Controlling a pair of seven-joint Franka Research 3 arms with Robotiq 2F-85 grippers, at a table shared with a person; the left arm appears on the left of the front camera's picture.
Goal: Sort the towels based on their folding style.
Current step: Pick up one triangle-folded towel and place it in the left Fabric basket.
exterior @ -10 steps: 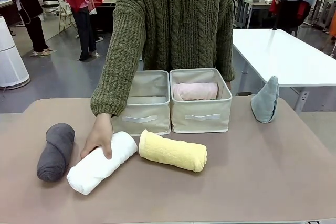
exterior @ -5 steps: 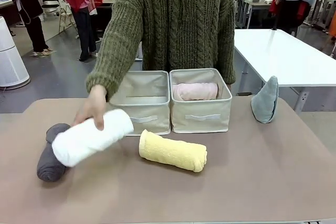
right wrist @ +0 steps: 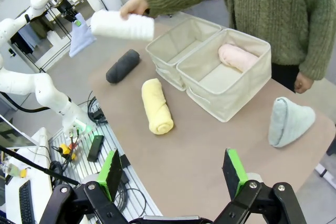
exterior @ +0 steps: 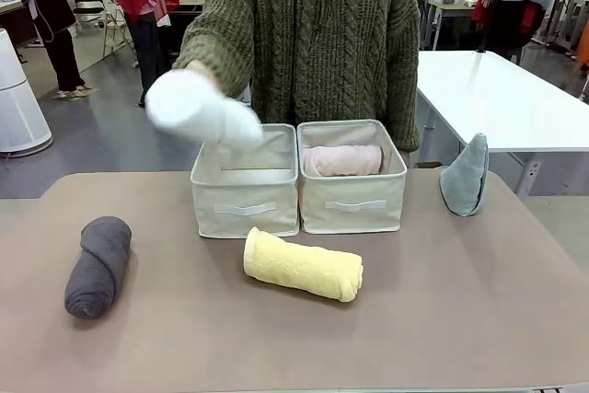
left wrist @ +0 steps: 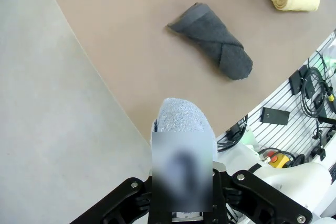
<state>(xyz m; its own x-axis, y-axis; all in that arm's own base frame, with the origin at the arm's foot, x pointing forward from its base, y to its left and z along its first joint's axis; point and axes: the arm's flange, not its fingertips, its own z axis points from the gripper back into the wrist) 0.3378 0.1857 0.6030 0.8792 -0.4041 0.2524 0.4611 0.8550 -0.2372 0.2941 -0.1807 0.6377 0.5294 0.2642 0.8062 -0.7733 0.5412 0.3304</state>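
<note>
A person's hand holds a white rolled towel (exterior: 202, 109) in the air over the left beige bin (exterior: 245, 209). A pink roll (exterior: 342, 160) lies in the right bin (exterior: 354, 204). On the table lie a dark grey roll (exterior: 98, 266), a pale yellow roll (exterior: 302, 265) and, at the far right, a grey-blue cone towel (exterior: 465, 175). Off the table's left edge, my left gripper (left wrist: 182, 203) is shut on a light blue folded towel (left wrist: 181, 116), held up in the air (right wrist: 81, 35). My right gripper (right wrist: 172, 174) hangs open above the table's near right side, holding nothing.
The person in a green knitted sweater (exterior: 313, 34) stands behind the bins, the other hand (right wrist: 301, 82) hanging by the far table edge. A white table (exterior: 497, 98) stands behind on the right. The pale yellow roll lies in front of the bins.
The person has lifted the white roll off the table beside the dark grey roll and carried it up and right, over the left bin. My grippers have not changed state.
</note>
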